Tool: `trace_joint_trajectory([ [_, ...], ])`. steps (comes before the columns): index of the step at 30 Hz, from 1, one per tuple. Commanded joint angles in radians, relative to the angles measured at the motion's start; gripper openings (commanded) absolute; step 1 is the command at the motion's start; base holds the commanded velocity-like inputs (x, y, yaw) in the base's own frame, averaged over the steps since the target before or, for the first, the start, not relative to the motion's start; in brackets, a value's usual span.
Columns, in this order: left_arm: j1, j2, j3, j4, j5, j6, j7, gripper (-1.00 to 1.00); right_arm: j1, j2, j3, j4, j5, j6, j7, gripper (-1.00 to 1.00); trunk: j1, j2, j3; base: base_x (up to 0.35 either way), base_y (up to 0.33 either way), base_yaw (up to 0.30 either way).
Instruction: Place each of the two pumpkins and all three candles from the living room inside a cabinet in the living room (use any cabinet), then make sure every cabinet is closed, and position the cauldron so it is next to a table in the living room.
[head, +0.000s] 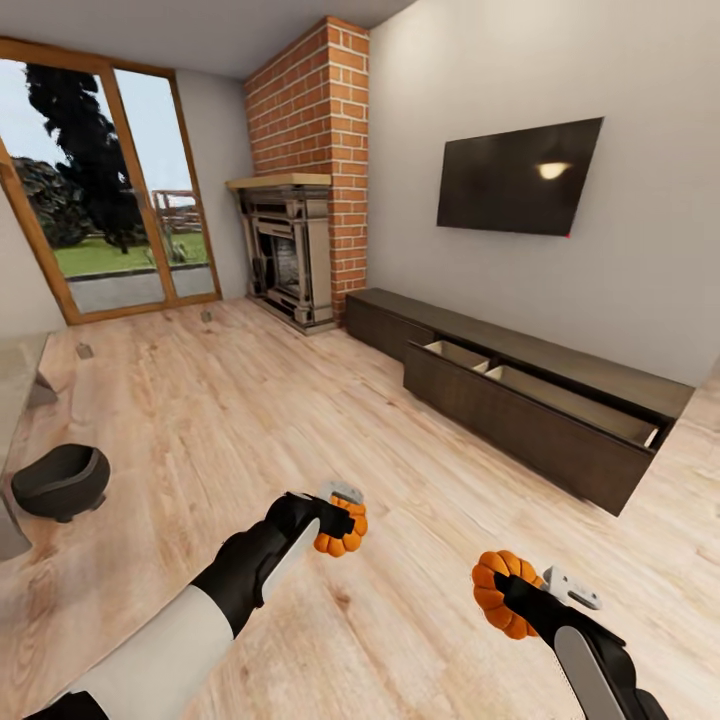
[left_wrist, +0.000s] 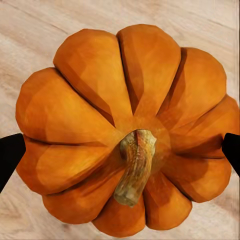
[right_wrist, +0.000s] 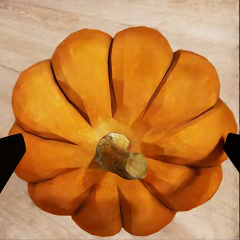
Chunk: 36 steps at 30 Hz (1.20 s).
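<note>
— Two ribbed orange pumpkins (head: 342, 530) (head: 497, 592), brown-green stems.
— Dark brown cabinet (head: 520, 420) at right, pale wood inside the open drawer (head: 540, 392).
— Pale planked floor (head: 300, 420), visibly grained.
— Red brick chimney (head: 310, 110) far off, black TV (head: 518, 178) on a grey wall.
— Dark grey, perhaps black, cauldron (head: 60, 482) at left.
— Black grippers, white-and-black arms.

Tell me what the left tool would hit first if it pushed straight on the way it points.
The pumpkin it already grips fills its line. Past that, the left tool seems aimed down at the wood floor, though depth is unclear.
</note>
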Motion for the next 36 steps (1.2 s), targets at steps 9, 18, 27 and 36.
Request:
trace_joint_trajectory([
  [9, -0.001, 0.002, -0.001, -0.007, 0.012, 0.004, 0.005, -1.00, -0.001, -0.001, 0.000, -0.002, -0.011, 0.001, -0.007, -1.00, 0.000, -0.001, -0.001, 0.020, -0.024, -0.242],
  [18, -0.001, 0.003, -0.001, -0.010, 0.013, 0.003, 0.005, -1.00, -0.001, -0.001, 0.000, 0.000, -0.010, 0.000, -0.007, -1.00, 0.000, -0.001, -0.001, 0.001, -0.001, -0.258],
  [27, -0.001, 0.003, -0.001, -0.002, 0.010, -0.002, 0.006, -1.00, -0.001, -0.001, 0.001, 0.031, -0.013, 0.000, -0.007, -1.00, 0.000, -0.001, -0.001, 0.059, 0.030, -0.271],
  [36, -0.001, 0.004, -0.001, -0.001, 0.010, -0.001, 0.004, -1.00, -0.001, 0.000, 0.000, 0.036, -0.015, 0.000, -0.007, -1.00, 0.000, -0.001, -0.001, 0.239, 0.197, -0.205],
])
